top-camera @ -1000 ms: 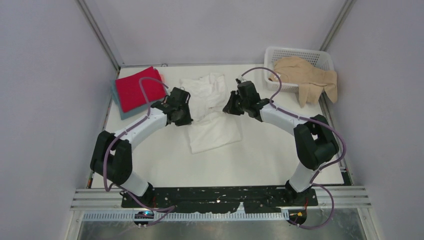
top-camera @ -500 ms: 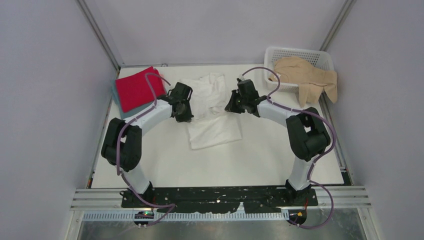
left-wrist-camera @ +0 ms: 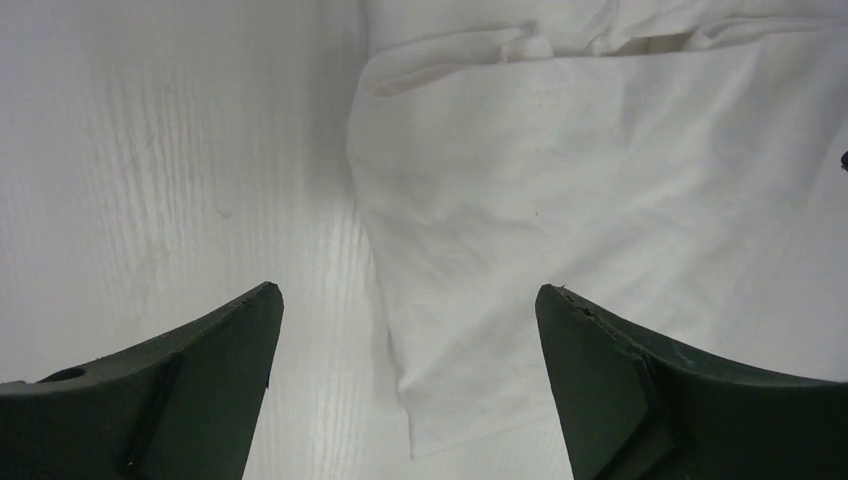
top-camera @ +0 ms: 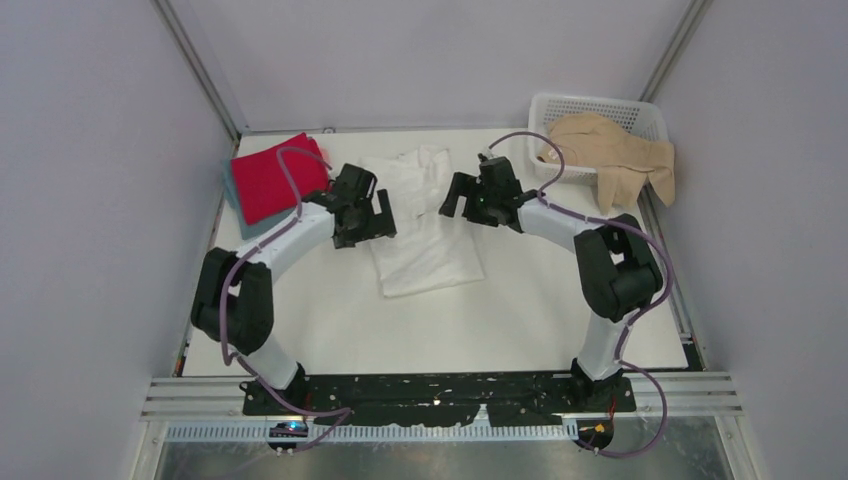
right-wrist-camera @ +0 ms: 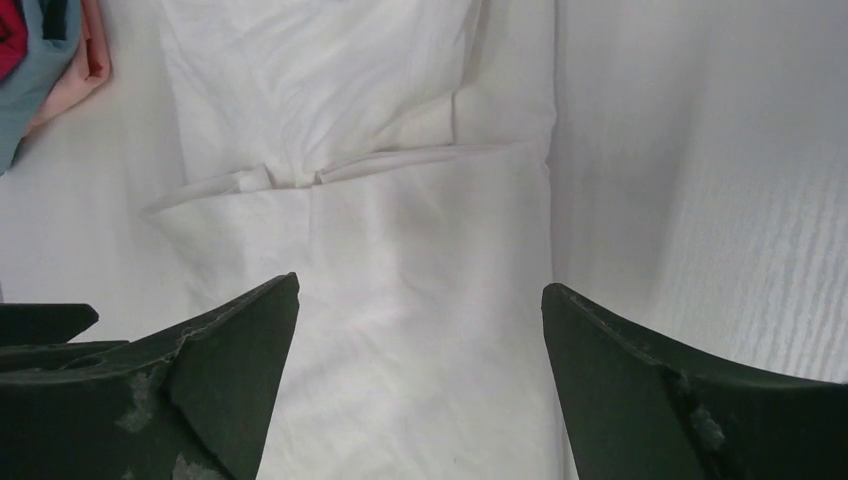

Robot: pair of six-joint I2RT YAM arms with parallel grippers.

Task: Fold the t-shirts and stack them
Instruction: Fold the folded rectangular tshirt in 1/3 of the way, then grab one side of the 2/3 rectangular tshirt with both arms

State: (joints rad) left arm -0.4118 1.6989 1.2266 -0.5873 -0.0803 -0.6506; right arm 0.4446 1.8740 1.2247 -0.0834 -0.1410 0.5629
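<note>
A white t-shirt [top-camera: 424, 230] lies flat mid-table as a long strip with its sides folded in. My left gripper [top-camera: 372, 222] hovers open over its left edge, and nothing sits between the fingers [left-wrist-camera: 200, 385]. In the left wrist view the white t-shirt [left-wrist-camera: 560, 190] fills the right half. My right gripper [top-camera: 452, 198] hangs open above the shirt's upper right part, and the right wrist view shows the white t-shirt [right-wrist-camera: 400, 250] spread under the open gripper [right-wrist-camera: 420, 292]. A red folded square [top-camera: 272, 178] rests on a teal one [top-camera: 233, 192] at back left.
A tan t-shirt [top-camera: 612, 152] hangs out of the white lattice basket [top-camera: 560, 104] at back right. The right wrist view catches the teal [right-wrist-camera: 40, 70] and pink [right-wrist-camera: 88, 62] folded edges of the stack. Side walls stand close on both sides.
Both grippers have opened and let go of the white t-shirt. Its bunched upper part now lies flatter on the table. Both wrists shifted slightly toward the back.
</note>
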